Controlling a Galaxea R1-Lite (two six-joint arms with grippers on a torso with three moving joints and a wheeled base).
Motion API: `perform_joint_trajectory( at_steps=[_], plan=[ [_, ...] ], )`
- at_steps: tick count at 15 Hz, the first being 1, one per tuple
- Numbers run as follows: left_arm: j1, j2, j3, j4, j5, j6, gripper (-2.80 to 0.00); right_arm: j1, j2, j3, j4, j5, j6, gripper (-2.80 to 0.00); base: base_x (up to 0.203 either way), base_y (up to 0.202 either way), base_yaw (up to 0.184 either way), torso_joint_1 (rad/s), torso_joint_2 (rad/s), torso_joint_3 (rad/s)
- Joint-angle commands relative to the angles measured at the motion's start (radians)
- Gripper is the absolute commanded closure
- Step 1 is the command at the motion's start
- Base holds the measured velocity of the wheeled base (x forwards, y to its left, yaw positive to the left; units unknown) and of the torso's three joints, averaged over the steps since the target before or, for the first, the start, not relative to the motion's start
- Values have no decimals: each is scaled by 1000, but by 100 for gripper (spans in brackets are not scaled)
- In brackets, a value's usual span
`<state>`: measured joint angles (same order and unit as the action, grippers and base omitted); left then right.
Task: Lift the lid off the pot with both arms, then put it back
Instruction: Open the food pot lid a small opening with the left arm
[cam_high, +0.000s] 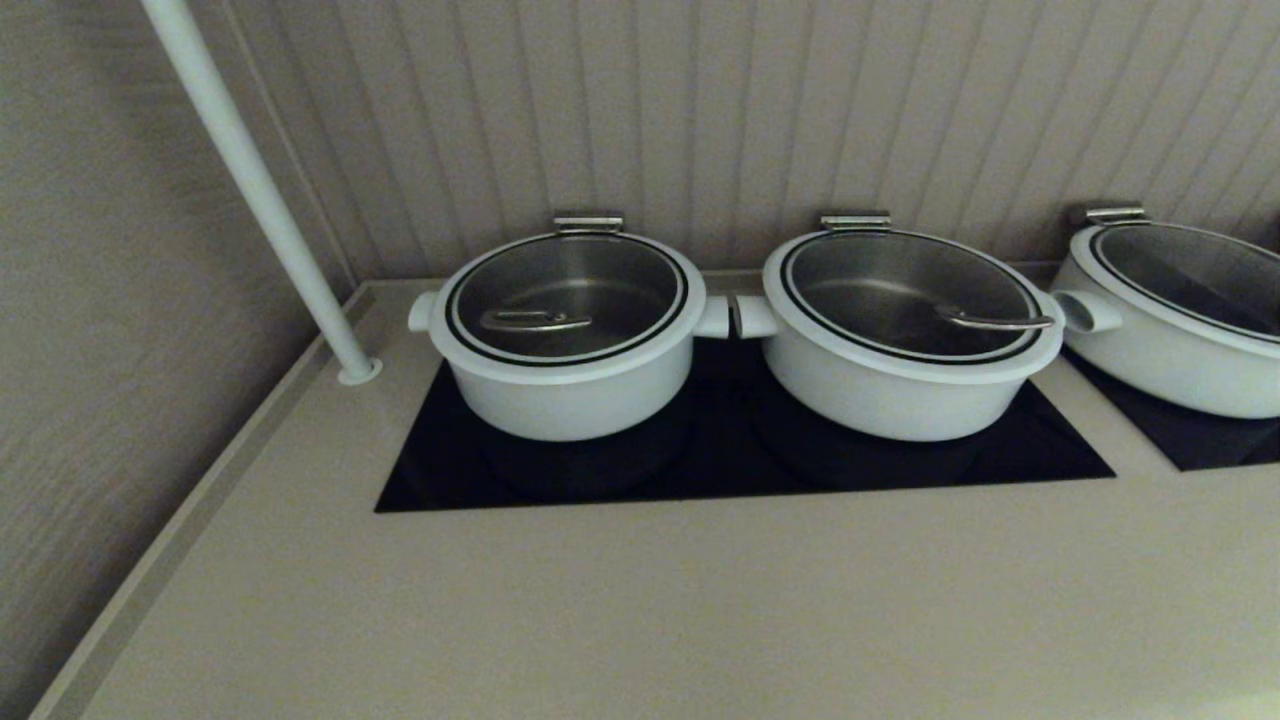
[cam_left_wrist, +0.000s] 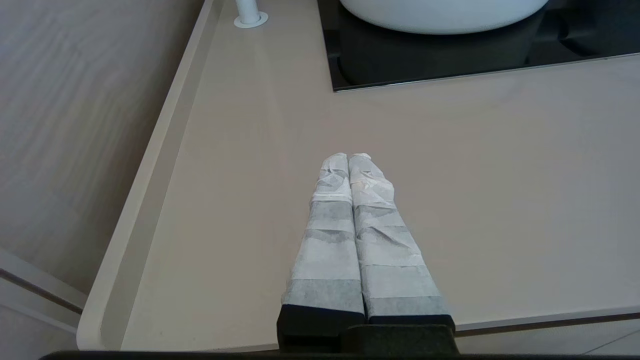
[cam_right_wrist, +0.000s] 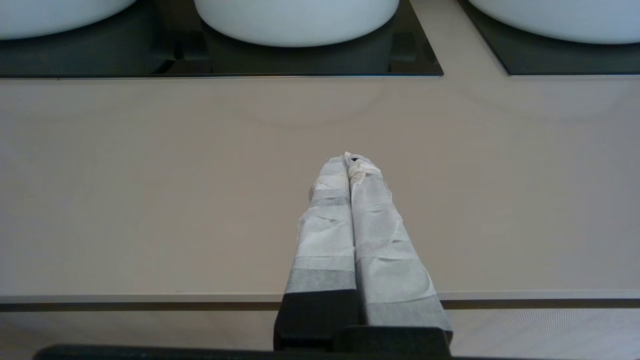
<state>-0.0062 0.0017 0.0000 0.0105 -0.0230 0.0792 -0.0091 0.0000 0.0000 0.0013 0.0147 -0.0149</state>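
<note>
Lid (cam_high: 566, 298) seated flat on the pot (cam_high: 568, 378), wire handle (cam_high: 535, 321) lying toward the near-left of the glass. Pot standing on the left half of the black cooktop (cam_high: 720, 470), farthest left of 3 white pots, just beside the wider middle pot (cam_high: 905, 375), side handles nearly touching. Third pot (cam_high: 1175, 330) off to the right on a separate dark panel. White pole (cam_high: 262, 195) rising from the bench (cam_high: 640, 600) near the left wall.

Step in hand, by the look of it: the very start, lid not yet lifted, nothing grasped. Neither arm visible from the head camera.

Left pincer (cam_left_wrist: 348, 157) closed on nothing, taped fingers (cam_left_wrist: 332, 225) pressed together, hovering over the near left part of the bench, well short of the cooktop. Right pincer (cam_right_wrist: 350, 158) likewise closed and empty, over the bench's front edge, facing the right part of the middle pot.

Next move, as a judgement: open both pincers, reach forward and up over the pot's rim, 1 from each side, and take the lid level. Thin wire handle and smooth rim likely slippery; uneven lift could tilt the glass.

Head view alone gives lids, handles and hinges at the back. Wrist views alone give the pincers, plus only the pots' lower walls.
</note>
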Motion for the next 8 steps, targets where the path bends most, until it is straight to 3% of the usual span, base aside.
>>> perform_joint_trajectory(
  at_steps=[1, 8],
  plan=[
    [0, 0, 0, 0, 0, 1, 0, 0, 0, 0, 0, 1, -1, 0, 0, 0, 0, 0, 0, 0],
    [0, 0, 0, 0, -2, 2, 0, 0, 0, 0, 0, 1, 0, 0, 0, 0, 0, 0, 0, 0]
  ],
)
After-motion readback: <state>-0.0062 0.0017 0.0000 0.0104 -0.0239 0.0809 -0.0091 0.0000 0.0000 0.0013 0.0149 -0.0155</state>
